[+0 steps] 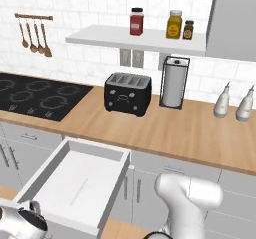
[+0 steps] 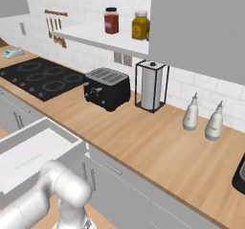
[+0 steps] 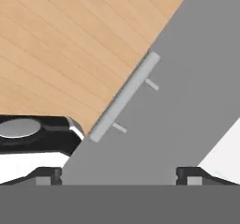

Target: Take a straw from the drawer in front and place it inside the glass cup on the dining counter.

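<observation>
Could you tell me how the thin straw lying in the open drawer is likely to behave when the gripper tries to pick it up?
The straw looks very thin and light, so it would probably shift at a slight nudge. It lies flat on the drawer's smooth white floor, so it may well roll or slide away. Being so slender, it likely offers little to grip.

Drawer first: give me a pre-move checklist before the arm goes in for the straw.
1. Drawer pulled out: ok, its white inside is exposed in the left base view.
2. Straw located: cannot tell, just a faint thin line shows on the drawer floor.
3. End effector open: ok, fingertips stand wide apart in the hand view.
4. End effector free of the drawer handle: ok, nothing between the tips.
5. Glass cup located: cannot tell.
</observation>
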{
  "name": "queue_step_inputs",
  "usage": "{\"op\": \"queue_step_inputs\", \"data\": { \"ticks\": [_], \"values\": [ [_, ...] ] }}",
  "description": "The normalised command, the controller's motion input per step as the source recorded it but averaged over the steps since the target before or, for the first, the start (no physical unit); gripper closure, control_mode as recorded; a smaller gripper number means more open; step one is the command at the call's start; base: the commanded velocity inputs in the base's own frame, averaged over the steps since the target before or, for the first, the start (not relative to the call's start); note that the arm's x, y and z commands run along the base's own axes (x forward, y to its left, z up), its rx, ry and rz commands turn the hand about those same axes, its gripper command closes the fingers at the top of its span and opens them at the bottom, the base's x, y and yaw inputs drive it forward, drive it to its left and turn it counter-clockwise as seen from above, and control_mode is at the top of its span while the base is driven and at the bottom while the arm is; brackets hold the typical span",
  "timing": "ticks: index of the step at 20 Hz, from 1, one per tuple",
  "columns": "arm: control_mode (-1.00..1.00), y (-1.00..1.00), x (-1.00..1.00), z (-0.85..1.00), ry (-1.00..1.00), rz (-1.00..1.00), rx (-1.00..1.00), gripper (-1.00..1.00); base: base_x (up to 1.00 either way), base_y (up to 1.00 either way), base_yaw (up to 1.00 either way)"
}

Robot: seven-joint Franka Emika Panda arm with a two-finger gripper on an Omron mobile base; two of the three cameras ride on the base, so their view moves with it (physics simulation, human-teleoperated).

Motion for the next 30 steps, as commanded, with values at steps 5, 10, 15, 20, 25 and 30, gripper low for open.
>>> {"op": "queue_step_inputs", "data": {
  "ticks": [5, 10, 15, 20, 25, 30],
  "values": [
    [-1.00, -0.76, -0.14, 1.00, 0.67, -0.03, 0.26, -1.00, 0.00, 0.00, 0.00],
    [-1.00, -0.79, -0.17, 0.97, 0.40, -0.04, 0.34, -1.00, 0.00, 0.00, 0.00],
    [-1.00, -0.31, 0.00, 0.95, 0.16, -0.26, 0.15, -1.00, 0.00, 0.00, 0.00],
    [-1.00, 0.00, 0.31, 0.45, 0.00, -0.50, -0.02, -1.00, 0.00, 0.00, 0.00],
    [-1.00, 0.00, 0.48, -0.09, 0.00, -0.76, -0.15, -1.00, 0.00, 0.00, 0.00],
    [-1.00, 0.00, 0.63, -0.41, 0.02, -0.83, -0.23, -1.00, 0.00, 0.00, 0.00]
  ]
}}
